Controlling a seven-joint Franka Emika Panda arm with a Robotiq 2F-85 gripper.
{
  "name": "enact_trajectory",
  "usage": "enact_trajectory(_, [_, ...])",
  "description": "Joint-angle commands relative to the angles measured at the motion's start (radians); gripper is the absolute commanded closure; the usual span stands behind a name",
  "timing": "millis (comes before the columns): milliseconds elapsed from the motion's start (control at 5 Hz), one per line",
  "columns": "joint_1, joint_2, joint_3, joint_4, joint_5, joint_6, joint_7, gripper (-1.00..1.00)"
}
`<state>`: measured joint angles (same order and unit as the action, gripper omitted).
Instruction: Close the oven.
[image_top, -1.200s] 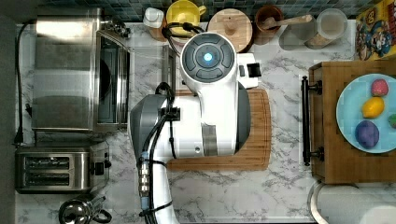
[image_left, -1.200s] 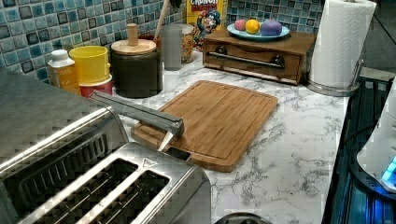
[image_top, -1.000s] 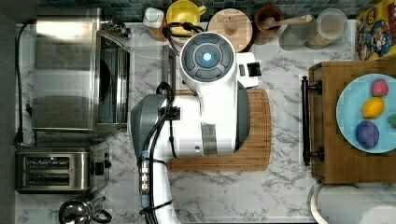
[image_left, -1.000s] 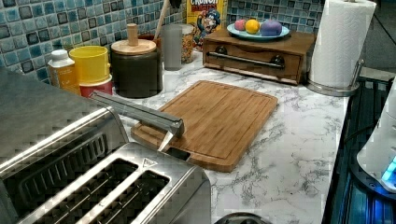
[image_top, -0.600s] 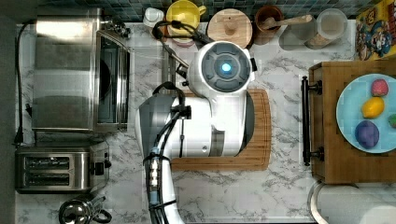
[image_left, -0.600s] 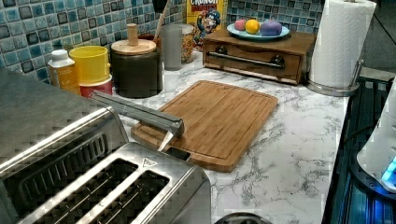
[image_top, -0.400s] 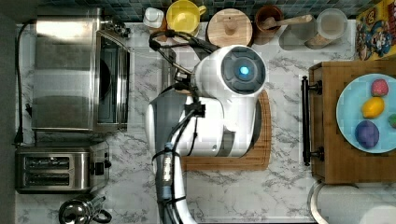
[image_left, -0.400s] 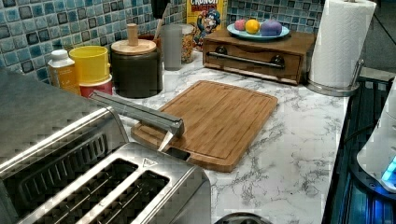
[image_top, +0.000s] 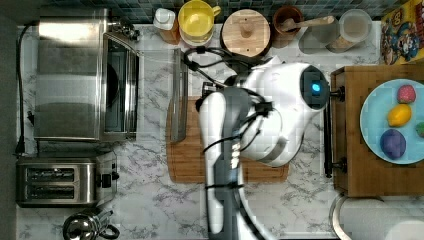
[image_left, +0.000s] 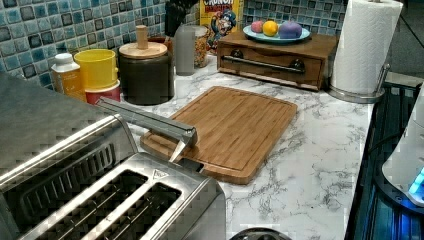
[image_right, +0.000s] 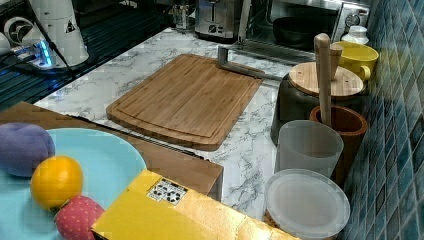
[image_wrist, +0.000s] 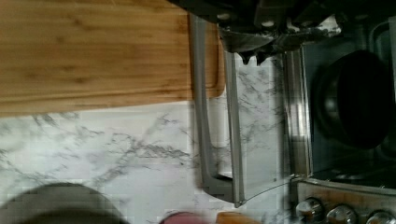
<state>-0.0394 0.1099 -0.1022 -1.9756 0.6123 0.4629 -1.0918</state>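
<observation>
Right now my claw (image_wrist: 254, 58) hangs high up, off the handle side of the oven (image_top: 85, 75) door (image_wrist: 261, 130), which lies dropped flat over the marble table (image_top: 150, 200). My claw is pressed together; its dark tips sit well above the door's glass, out past the bar handle (image_wrist: 201, 102). That handle runs lower than my claw, and its far part overlaps the edge of the wooden board (image_top: 185, 165). Beyond the door from my claw, the oven's cavity stands exposed with a dark pan (image_wrist: 355, 98) inside, and the knobs (image_wrist: 343, 214) line the oven's front panel.

In the top view my white arm (image_top: 270, 115) covers much of the board, with the oven at the top view's left and the door's handle (image_top: 179, 95) reaching toward me. A two-slot toaster (image_top: 62, 182) stands next to the oven. Farther from my claw, across the board, a wooden box (image_top: 370, 175) carries a blue plate (image_top: 372, 120) of toy fruit. In the left view the handle (image_left: 150, 120) juts over the board (image_left: 235, 130).
</observation>
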Motion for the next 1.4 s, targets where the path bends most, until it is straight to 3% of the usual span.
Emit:
enact_trajectory(200, [-0.021, 0.105, 0.025, -0.044, 0.215, -0.019, -0.292, 1.00])
enact_trajectory(800, [-0.057, 0.246, 0.026, -0.026, 0.457, 0.080, -0.500, 1.00])
enact_trajectory(1200, [-0.005, 0.350, 0.071, 0.064, 0.409, 0.105, -0.474, 1.00])
enact_trajectory(1400, [0.011, 0.337, 0.090, 0.039, 0.470, 0.140, -0.508, 1.00])
